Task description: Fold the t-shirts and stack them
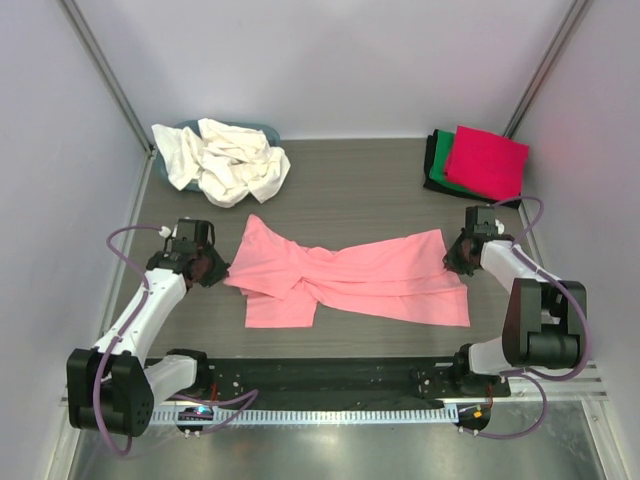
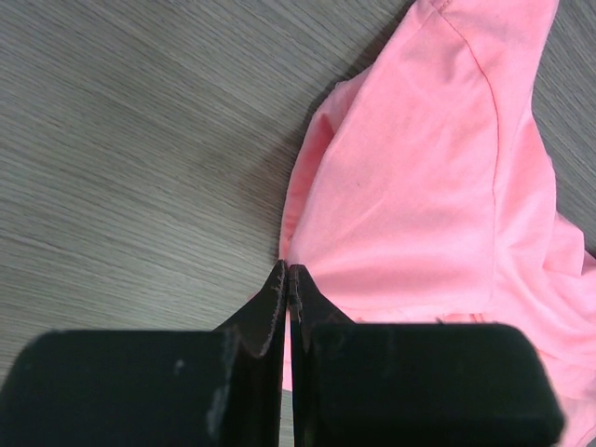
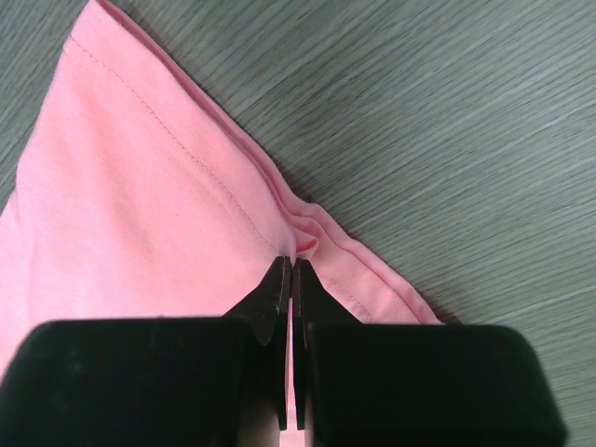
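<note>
Top external: the salmon t-shirt (image 1: 350, 278) lies twisted on the table (image 1: 370, 190), pinched at both ends.
I see the left gripper (image 2: 287, 272) and right gripper (image 3: 292, 263) each clamped on its edge; the teal tub (image 1: 262, 128) is mostly buried under cream shirts (image 1: 225, 160).

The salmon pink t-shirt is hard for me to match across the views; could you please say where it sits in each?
Top external: salmon pink t-shirt spread across the middle of the table.
Left wrist: right half, edge pinched by the left tool.
Right wrist: left side, hem pinched by the right tool.
Shared landmark: the table's grey wood grain.
</note>
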Robot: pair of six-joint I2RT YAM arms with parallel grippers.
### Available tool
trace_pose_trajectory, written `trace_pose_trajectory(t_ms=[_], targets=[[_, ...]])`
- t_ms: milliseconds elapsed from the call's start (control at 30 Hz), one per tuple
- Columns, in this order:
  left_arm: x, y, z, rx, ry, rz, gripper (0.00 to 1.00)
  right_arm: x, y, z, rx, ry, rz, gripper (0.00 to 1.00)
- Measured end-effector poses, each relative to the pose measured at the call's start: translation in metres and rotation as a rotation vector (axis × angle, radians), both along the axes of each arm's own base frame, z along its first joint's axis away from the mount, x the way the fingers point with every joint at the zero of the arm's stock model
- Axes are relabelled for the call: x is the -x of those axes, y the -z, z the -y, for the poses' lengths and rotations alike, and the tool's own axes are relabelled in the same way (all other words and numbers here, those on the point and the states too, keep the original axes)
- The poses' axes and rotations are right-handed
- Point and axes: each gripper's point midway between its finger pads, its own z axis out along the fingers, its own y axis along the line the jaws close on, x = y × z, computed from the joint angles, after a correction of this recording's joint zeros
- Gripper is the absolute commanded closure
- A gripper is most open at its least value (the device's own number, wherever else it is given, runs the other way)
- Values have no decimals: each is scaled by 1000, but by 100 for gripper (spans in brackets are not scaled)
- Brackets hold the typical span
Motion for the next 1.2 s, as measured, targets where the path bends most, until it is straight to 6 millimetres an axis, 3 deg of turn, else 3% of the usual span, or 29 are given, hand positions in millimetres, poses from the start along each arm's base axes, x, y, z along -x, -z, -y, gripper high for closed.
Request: trace_pose_trajectory(t_ms=[267, 367, 433, 533, 633, 767, 900, 1000, 1100, 1133, 1200], targets=[[2, -3, 0, -2, 0, -12, 100, 0, -2, 0, -1, -1, 0, 99], [0, -18, 0, -2, 3, 2, 100, -2, -14, -3, -14, -6, 19, 99], [-4, -39, 0, 2, 4, 39, 100, -6, -32, -5, -21, -11, 59, 99], [-11, -81, 1, 11, 8, 129, 100, -19, -81, -9, -36, -25, 174, 99], [-13, -125, 1, 13, 19, 212, 100, -29, -144, -11, -38, -37, 314, 99], [-8, -177, 0, 13, 31, 291, 100, -24, -226, -14, -32, -51, 490, 99], [3, -237, -2, 7, 47, 391, 100, 0, -292, -18, -29, -58, 617, 99], [17, -281, -4, 5, 53, 477, 100, 24, -329, -21, -28, -57, 683, 99], [38, -328, -8, 9, 54, 594, 100, 59, -375, -23, -17, -56, 769, 99], [46, -341, -9, 10, 53, 626, 100, 62, -379, -23, -15, -55, 781, 99], [66, -370, -12, 16, 51, 712, 100, 86, -407, -24, -3, -52, 848, 99]])
